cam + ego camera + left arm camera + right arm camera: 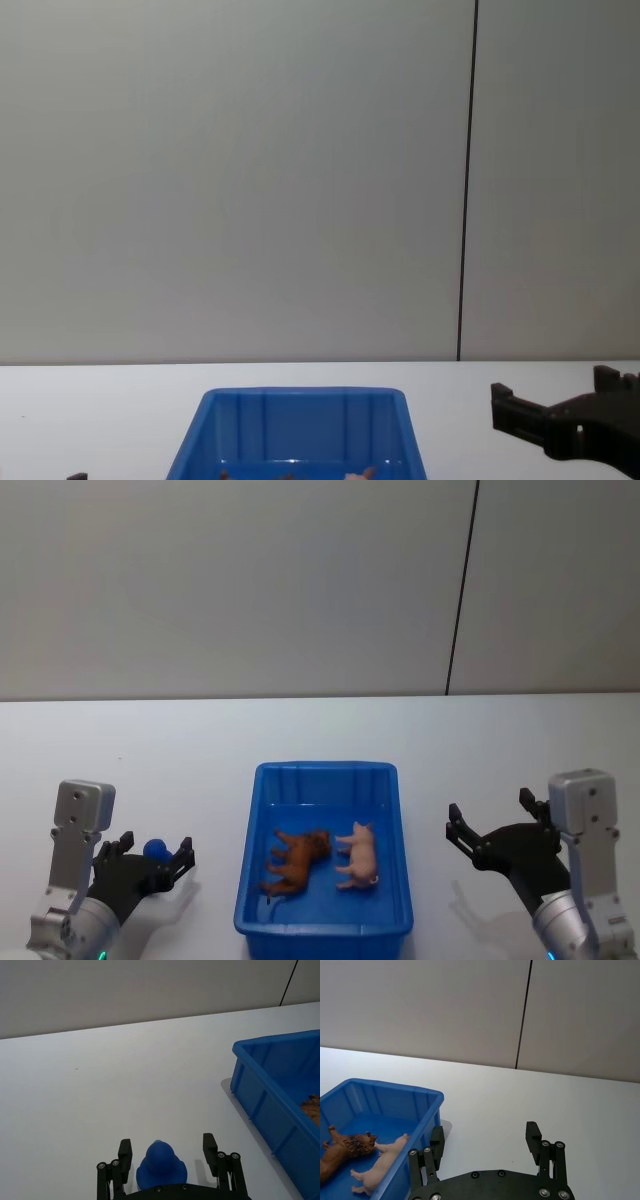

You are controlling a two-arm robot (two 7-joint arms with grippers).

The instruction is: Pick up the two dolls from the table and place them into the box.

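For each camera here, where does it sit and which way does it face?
Head: high, looking down on the box, both dolls inside, both claws at the sides.
Chest: low, facing the wall; right claw at its edge.
Left wrist: behind the open left claw, a blue toy between its fingers.
Right wrist: behind its open claw.
All share the box.

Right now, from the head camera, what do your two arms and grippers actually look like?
Both match: the left gripper and right gripper are matte black, each with two blocky, forked fingers fastened by small silver screws. Behind each sits a boxy silver-grey wrist housing with dark bolt holes, on a rounded grey arm link showing a small teal light.
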